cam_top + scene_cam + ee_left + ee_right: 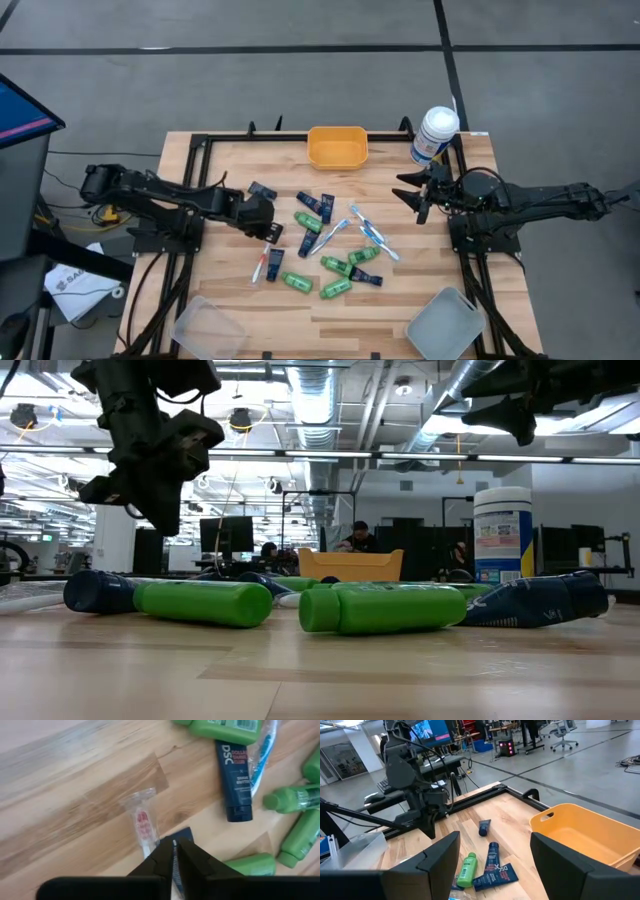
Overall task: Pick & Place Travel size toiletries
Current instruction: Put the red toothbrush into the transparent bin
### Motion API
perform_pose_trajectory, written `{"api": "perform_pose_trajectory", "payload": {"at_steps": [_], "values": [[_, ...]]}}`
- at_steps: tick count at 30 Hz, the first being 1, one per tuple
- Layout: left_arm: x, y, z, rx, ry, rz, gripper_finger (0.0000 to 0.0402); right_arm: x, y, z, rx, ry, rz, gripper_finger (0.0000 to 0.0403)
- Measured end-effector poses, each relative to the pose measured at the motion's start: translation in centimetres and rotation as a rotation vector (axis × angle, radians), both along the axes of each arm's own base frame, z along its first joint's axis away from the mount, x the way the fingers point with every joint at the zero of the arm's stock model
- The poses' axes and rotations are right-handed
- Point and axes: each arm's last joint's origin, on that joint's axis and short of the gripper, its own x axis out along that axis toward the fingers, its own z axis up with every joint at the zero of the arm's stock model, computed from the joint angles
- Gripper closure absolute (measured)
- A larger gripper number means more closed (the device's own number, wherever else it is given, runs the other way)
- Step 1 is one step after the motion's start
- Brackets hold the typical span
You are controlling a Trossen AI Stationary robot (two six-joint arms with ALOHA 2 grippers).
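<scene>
Several green bottles (335,289), navy tubes (315,203) and toothbrushes (330,237) lie flat on the wooden table's middle. My left gripper (269,236) is at the left side of this scatter, nearly shut and empty above a packaged toothbrush with red bristles (142,820). A navy tube (183,835) lies just beyond the fingers. My right gripper (415,195) is open and empty above the table's far right, beside the white canister (435,135). In the right wrist view its gripper (495,865) faces the yellow bin (585,835). My left gripper holds nothing; the toothbrush lies on the table below it. The fingers come from the table's left, slanting down. The head end (139,802) reaches past the fingertips and rests on the table.
A yellow bin (337,146) stands at the far edge's middle. Two clear trays (205,325) (445,325) sit at the near corners. Black frame rails (190,160) run along the table's left and right sides. The nearest green bottles (385,608) lie well back from the near edge.
</scene>
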Motion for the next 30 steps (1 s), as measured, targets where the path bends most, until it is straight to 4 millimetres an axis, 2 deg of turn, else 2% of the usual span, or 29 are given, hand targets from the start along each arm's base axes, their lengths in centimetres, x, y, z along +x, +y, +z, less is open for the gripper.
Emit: {"api": "perform_pose_trajectory", "payload": {"at_steps": [3, 11, 14, 17, 22, 30], "values": [[0.0, 0.0, 0.0, 0.004, 0.000, -0.001, 0.0342, 0.0, 0.0, 0.0, 0.000, 0.001, 0.000, 0.0168], [-0.1, 0.1, -0.2, 0.036, 0.004, 0.018, 0.0208, 0.0, 0.0, -0.3, -0.001, 0.028, 0.000, 0.0168], [-0.5, 0.3, -0.8, 0.063, 0.027, 0.077, 0.0177, -0.1, 0.0, -0.4, -0.001, 0.042, 0.000, 0.0168], [-1.0, 0.3, -1.4, 0.052, 0.048, 0.122, 0.0170, -0.1, 0.0, -0.4, -0.002, 0.047, 0.000, 0.0168], [-1.2, 0.0, -1.9, 0.045, 0.059, 0.135, 0.0184, -0.1, 0.0, -0.4, -0.002, 0.048, 0.000, 0.0168], [-0.4, -0.5, -1.9, 0.053, -0.008, 0.127, 0.0198, -0.1, 0.0, -0.5, -0.002, 0.050, 0.000, 0.0168]]}}
